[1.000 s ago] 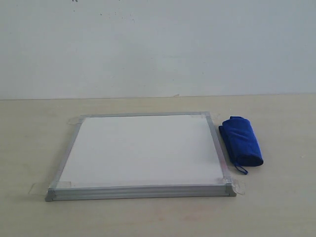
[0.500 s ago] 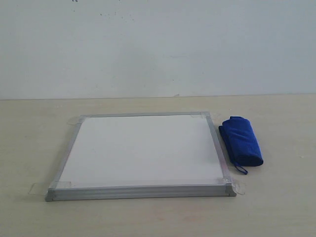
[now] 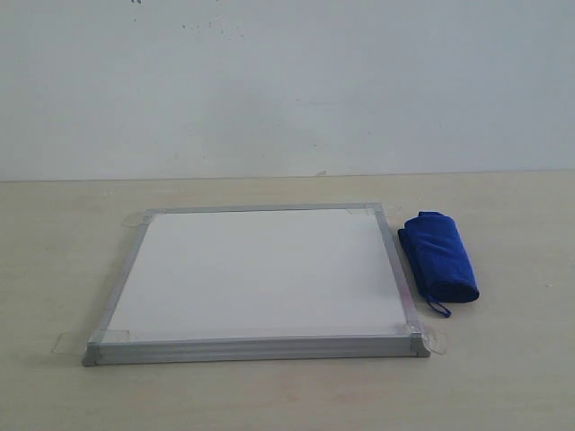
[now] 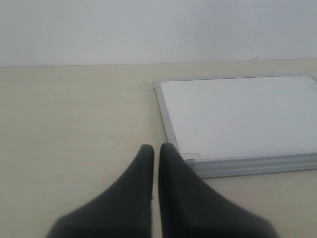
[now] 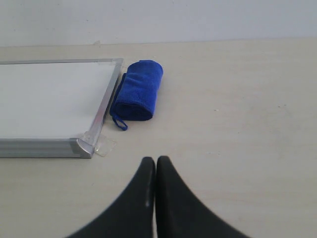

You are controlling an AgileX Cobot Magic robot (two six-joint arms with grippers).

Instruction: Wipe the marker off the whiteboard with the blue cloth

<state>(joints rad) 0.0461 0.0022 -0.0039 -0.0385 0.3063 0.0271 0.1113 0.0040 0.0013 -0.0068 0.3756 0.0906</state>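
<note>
Silver-framed rectangular whiteboard (image 3: 260,269) flat on pale wooden bench (image 3: 503,377); rolled royal-blue fuzzy cloth (image 3: 440,256) beside its right edge, possibly touching. Left tool (image 4: 156,147) and right tool (image 5: 155,159) both pressed together, empty.

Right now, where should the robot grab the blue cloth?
Pinch the blue cloth across the middle of its roll, coming down from above with the right gripper. It lies flat and narrow, close beside the whiteboard, so a side approach looks blocked.
</note>
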